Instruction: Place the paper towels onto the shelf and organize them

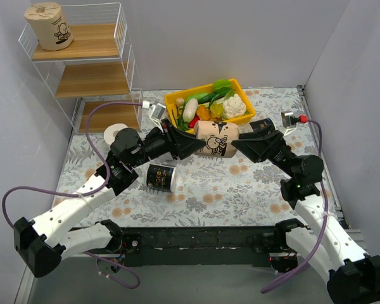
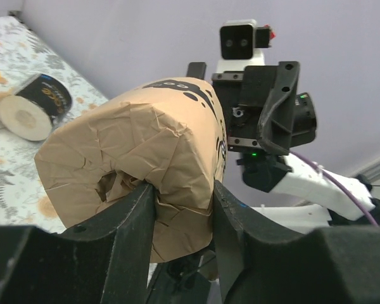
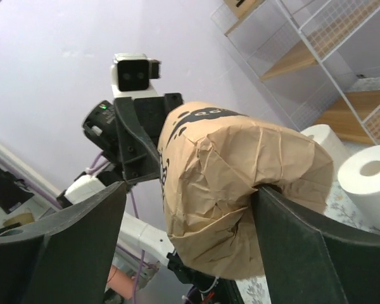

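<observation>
Tan roll in mid-air over table centre, just in front of yellow bin; shelf well apart, far left. Risk: left gripper pinches only crumpled wrap at roll's end, so paper may tear or slip and roll may drop toward black roll. Right gripper spread wide around opposite end, one finger touching, no clamp apparent.

Six paper towel rolls in all: two tan-wrapped rolls, two black-wrapped rolls and two white rolls. One three-tier wire shelf at eleven o'clock. One yellow bin of vegetables at twelve o'clock. Two robot arms.
</observation>
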Robot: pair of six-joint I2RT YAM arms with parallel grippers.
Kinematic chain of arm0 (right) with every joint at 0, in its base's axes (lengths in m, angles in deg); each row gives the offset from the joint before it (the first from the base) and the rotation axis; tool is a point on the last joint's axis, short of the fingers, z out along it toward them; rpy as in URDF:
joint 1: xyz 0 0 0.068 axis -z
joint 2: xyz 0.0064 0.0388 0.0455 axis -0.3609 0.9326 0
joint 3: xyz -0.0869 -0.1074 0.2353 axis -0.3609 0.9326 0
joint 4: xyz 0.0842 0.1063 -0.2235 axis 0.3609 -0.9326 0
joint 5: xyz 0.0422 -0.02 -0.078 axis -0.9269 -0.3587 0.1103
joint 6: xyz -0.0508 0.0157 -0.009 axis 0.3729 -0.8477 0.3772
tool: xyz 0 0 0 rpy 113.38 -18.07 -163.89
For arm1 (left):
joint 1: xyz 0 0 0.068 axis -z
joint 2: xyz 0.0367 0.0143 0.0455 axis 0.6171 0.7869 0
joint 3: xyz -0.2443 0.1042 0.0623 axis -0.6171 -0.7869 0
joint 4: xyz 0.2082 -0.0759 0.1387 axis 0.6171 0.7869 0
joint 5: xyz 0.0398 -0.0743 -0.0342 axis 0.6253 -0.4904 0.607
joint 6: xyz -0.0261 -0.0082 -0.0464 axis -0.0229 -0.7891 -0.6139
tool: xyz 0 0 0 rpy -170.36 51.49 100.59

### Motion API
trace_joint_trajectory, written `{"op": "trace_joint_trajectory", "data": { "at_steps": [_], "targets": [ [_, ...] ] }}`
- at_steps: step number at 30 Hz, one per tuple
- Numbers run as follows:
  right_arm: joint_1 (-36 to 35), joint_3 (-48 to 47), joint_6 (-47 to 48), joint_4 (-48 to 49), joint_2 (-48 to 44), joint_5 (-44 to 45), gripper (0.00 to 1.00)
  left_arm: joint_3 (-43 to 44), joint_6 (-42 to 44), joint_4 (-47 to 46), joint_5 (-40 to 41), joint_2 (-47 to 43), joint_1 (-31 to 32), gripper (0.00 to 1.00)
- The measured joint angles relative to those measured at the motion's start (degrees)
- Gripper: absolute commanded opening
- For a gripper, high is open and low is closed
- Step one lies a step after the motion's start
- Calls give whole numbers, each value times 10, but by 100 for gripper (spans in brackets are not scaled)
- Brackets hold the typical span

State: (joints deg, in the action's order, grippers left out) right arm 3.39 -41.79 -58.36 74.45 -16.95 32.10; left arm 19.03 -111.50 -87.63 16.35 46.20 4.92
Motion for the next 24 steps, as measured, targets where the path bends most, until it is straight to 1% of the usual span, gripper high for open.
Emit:
{"op": "trace_joint_trajectory", "data": {
  "at_steps": [2,4,7,8,10,14,18,21,24],
  "targets": [
    [0,-15,32,-67,-22,8,94,18,26,49,16,-11,1,29],
    [0,-52,82,-165,-46,32,96,47,51,101,36,-23,2,29],
    [0,-118,150,-294,-78,77,96,120,103,205,87,-46,3,29],
    [0,-137,171,-330,-89,92,96,127,108,214,91,-48,3,29],
    [0,-161,200,-379,-105,115,96,167,132,271,132,-58,3,30],
    [0,-191,247,-456,-137,143,96,253,183,374,242,-72,3,31],
    [0,-201,276,-513,-145,155,96,357,247,465,363,-62,3,31],
    [0,-202,293,-557,-155,161,96,435,311,490,459,-37,3,31],
    [0,-203,308,-589,-169,163,96,485,385,483,552,-13,3,30]
  ]
}}
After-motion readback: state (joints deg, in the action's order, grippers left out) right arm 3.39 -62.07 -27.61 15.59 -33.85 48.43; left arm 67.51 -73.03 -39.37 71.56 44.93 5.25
